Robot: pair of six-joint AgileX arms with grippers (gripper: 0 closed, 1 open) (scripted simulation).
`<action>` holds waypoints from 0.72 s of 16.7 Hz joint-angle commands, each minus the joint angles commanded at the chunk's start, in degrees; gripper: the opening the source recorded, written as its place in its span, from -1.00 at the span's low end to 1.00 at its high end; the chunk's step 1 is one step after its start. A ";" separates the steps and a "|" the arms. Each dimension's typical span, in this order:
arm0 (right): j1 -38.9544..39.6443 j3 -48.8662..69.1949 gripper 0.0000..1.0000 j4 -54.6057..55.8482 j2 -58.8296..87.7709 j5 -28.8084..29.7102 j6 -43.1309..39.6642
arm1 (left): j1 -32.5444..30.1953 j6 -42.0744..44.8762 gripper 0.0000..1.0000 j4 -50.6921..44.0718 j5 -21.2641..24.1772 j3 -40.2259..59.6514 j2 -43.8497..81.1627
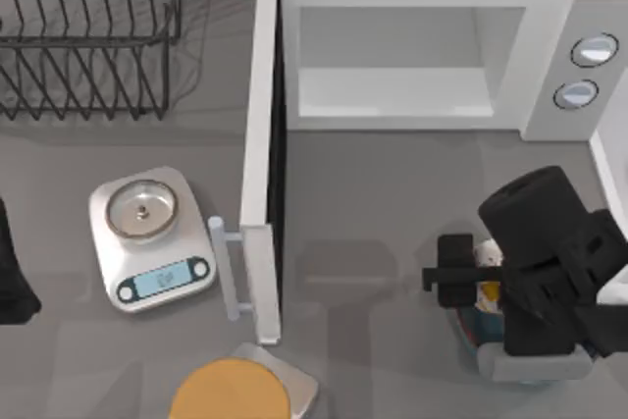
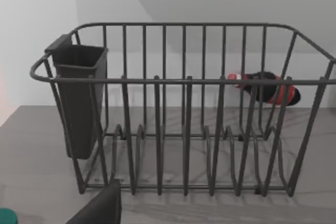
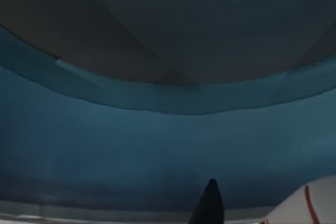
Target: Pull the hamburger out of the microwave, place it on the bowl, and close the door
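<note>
Right gripper [image 1: 469, 277]: down low at the table's right, over the bowl [image 1: 469, 333], fingers mostly buried under the arm, so cannot tell whether clenched or released
Hamburger [image 1: 487, 272]: out of the microwave [image 1: 549, 56], a scrap of white and yellow-orange wrapper peeping beside the gripper, seemingly right at or in the bowl
Bowl: deep blue inner wall looming close in the right wrist view, rim barely peeking out under the arm from above
Handling: light, soft, squashy by the look; paper wrap likely to slip or crumple, so a gentle pinch across the rounded middle, no hard squeeze
Microwave: cavity pale and bare
Door [image 1: 261, 144]: swung wide open, edge-on from above, bar handle [image 1: 232, 269] jutting toward the scale [image 1: 149, 235]; closing not yet done
Left gripper: parked at the table's left edge, facing the wire rack [image 2: 184, 108], a dark fingertip in sight
Hidden: contact between fingers and hamburger; whether hamburger sits fully in the bowl; most of the bowl under the arm
</note>
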 joint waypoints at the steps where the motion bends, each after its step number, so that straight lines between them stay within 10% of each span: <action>1: 0.00 0.00 -1.00 0.00 0.00 0.00 0.00 | 0.00 0.00 1.00 0.00 0.00 0.00 0.00; 3: 0.00 0.00 -1.00 0.00 0.00 0.00 0.00 | 0.00 0.00 1.00 0.00 0.00 0.00 0.00; 12: 0.00 0.00 0.36 0.00 0.00 0.00 0.00 | 0.00 0.00 1.00 0.00 0.00 0.00 0.00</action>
